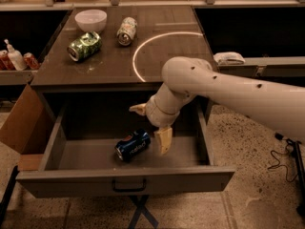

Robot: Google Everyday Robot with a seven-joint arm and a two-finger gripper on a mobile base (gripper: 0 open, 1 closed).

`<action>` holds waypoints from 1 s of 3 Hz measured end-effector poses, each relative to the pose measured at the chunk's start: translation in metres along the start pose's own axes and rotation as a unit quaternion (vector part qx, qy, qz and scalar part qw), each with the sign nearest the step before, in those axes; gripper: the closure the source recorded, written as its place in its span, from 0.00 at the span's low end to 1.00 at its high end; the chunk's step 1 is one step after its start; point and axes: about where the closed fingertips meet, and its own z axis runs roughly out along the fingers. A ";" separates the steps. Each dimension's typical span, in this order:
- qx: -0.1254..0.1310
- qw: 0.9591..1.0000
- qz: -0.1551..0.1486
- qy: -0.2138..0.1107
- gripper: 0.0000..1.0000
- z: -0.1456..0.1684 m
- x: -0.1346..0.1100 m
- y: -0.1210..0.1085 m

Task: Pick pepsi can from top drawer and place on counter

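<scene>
The pepsi can (132,145) lies on its side in the open top drawer (71,184), near the middle of the drawer floor. My gripper (150,125) is open and empty, inside the drawer just right of and slightly above the can. One pale finger (163,140) points down beside the can's right end; the other (138,109) sticks out to the left behind it. The counter (176,56) with its white arc is above the drawer, partly covered by my arm.
On the counter lie a green can (85,46), a pale whitish-green can (126,31) and a white bowl (90,19). A cardboard box (19,128) stands left of the drawer. A bottle and red cans (13,57) sit on a left shelf. A cable (281,159) lies on the floor at right.
</scene>
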 end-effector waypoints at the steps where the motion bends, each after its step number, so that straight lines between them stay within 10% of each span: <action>1: -0.011 1.000 -0.010 0.012 0.00 0.015 -0.006 -0.007; 3: -0.032 0.996 0.008 0.080 0.00 0.046 -0.004 -0.012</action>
